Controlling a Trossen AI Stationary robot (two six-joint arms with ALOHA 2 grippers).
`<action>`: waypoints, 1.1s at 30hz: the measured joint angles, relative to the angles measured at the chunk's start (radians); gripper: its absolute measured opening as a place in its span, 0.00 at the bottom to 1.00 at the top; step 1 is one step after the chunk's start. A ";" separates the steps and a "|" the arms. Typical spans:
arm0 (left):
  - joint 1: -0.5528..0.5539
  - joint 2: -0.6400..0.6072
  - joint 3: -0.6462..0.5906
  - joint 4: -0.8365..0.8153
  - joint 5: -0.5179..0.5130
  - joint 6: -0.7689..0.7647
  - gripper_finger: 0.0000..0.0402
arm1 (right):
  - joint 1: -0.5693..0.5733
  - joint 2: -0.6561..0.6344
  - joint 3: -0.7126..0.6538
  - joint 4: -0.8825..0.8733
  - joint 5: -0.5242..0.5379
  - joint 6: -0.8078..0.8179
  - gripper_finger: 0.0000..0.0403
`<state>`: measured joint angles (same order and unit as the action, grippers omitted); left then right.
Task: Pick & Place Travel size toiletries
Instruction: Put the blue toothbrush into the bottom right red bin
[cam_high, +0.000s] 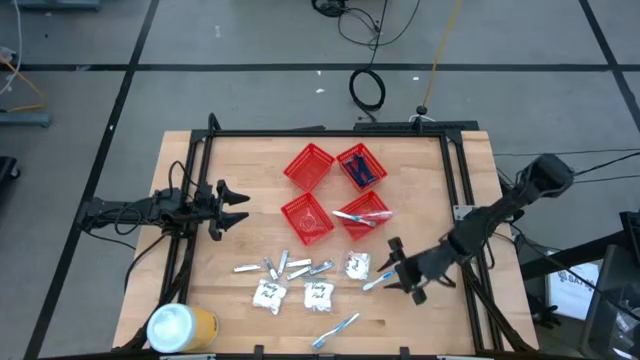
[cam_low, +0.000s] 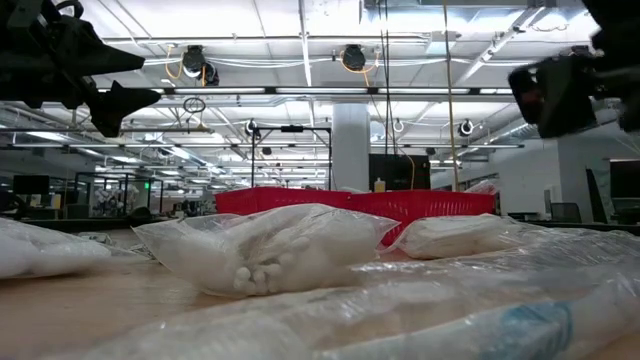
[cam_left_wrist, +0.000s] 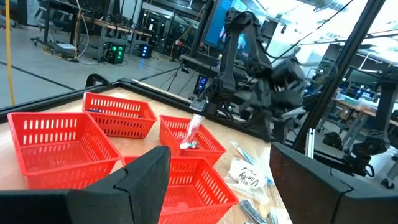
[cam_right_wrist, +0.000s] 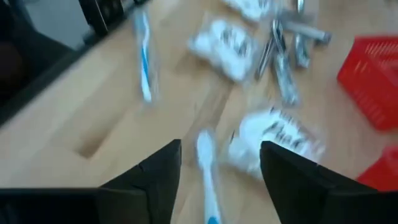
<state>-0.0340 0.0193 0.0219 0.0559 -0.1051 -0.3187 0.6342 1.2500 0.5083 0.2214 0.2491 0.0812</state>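
In the high view the toiletries lie on the near half of the wooden table: white sachets (cam_high: 268, 295) (cam_high: 318, 293) (cam_high: 357, 264), silvery tubes (cam_high: 298, 267), and one blue toothbrush (cam_high: 335, 330) near the front edge. My right gripper (cam_high: 393, 270) is open and hovers over another light-blue toothbrush (cam_high: 378, 280). In the right wrist view this toothbrush (cam_right_wrist: 208, 177) lies between the spread fingers of my right gripper (cam_right_wrist: 217, 168), apart from them. A toothbrush (cam_high: 360, 216) also lies in a red basket, and dark blue razors (cam_high: 362, 167) in another. My left gripper (cam_high: 238, 205) (cam_left_wrist: 217, 186) waits open at the table's left.
Several red mesh baskets (cam_high: 308, 165) (cam_high: 305, 218) (cam_high: 375, 205) stand together mid-table. A large yellow can with a white lid (cam_high: 180, 328) stands at the near left corner. A black frame (cam_high: 330, 133) borders the table. Bare wood lies to the left and right of the toiletries.
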 joint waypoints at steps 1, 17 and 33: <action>0.000 0.000 0.000 0.000 0.000 0.000 0.67 | 0.018 0.023 0.000 -0.002 0.024 0.015 0.53; 0.000 0.000 0.000 0.000 0.000 0.000 0.67 | -0.013 0.265 0.001 0.031 -0.044 0.094 0.52; 0.000 0.000 0.000 0.000 0.000 0.000 0.67 | -0.059 0.275 0.003 -0.006 -0.145 0.083 0.04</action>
<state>-0.0338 0.0195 0.0219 0.0558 -0.1055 -0.3187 0.5750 1.5253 0.5114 0.2157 0.1039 0.1642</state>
